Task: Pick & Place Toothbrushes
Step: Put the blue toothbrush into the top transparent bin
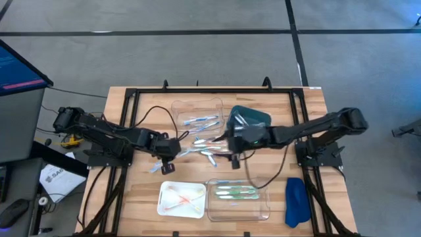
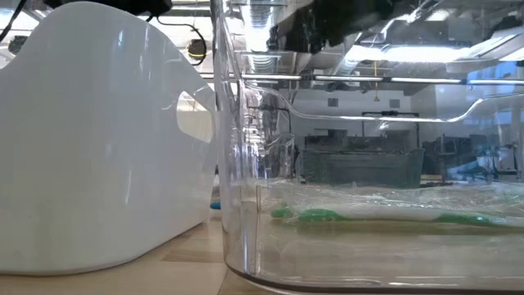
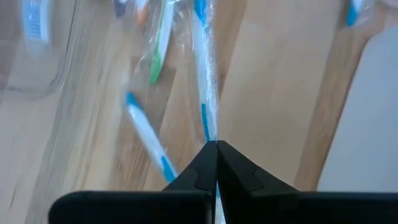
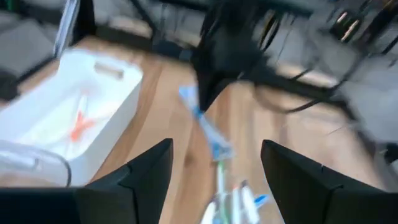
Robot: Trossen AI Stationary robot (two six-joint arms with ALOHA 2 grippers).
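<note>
1. High view: loose toothbrushes point(image 1: 209, 153) lie mid-surface just behind the clear tray point(image 1: 238, 198), the landmark, ready for sorting by colour.
2. Left wrist view: left hand point(image 3: 216, 152), pressed together, pinches a blue toothbrush point(image 3: 207, 93).
3. Right wrist view: right hand point(image 4: 216, 163) is spread above that pile, holding nothing.

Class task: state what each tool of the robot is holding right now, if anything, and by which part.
The left tool is shut on a thin blue-and-white plastic toothbrush in a clear wrapper, gripped at one end. The right tool is open, holding nothing.

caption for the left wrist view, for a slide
Left pincer shut on a wrapped blue toothbrush above the wooden table.
</note>
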